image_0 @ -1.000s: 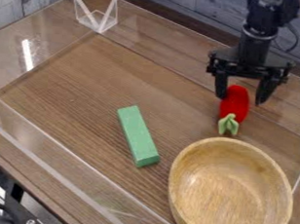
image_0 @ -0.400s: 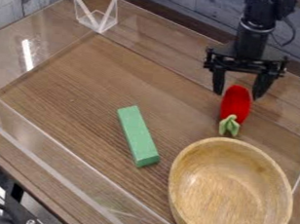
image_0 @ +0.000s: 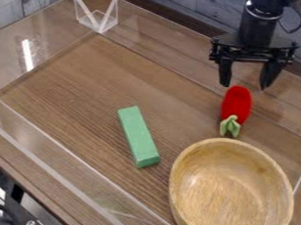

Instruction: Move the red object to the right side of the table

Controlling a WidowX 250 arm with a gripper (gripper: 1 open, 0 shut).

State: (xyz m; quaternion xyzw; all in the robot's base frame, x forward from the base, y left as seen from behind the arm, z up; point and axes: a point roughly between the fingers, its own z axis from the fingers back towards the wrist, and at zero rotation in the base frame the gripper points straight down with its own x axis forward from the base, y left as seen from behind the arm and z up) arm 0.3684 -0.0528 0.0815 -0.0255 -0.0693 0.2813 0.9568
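Note:
The red object (image_0: 233, 105), a small red toy vegetable with a green-yellow stem end pointing toward the bowl, lies on the table (image_0: 90, 80) at the right side. My gripper (image_0: 250, 81) hangs just above and behind it, pointing straight down. Its black fingers (image_0: 227, 77) are spread wide, open, with nothing between them. The gripper is clear of the red object.
A round wooden bowl (image_0: 232, 195) sits at the front right, just below the red object. A green rectangular block (image_0: 138, 135) lies near the table's middle. Low clear acrylic walls (image_0: 20, 139) border the tabletop, with a clear stand (image_0: 95, 15) at the back left.
The open gripper has risen off the red object, which stays lying where it was. Its fingers have turned slightly.

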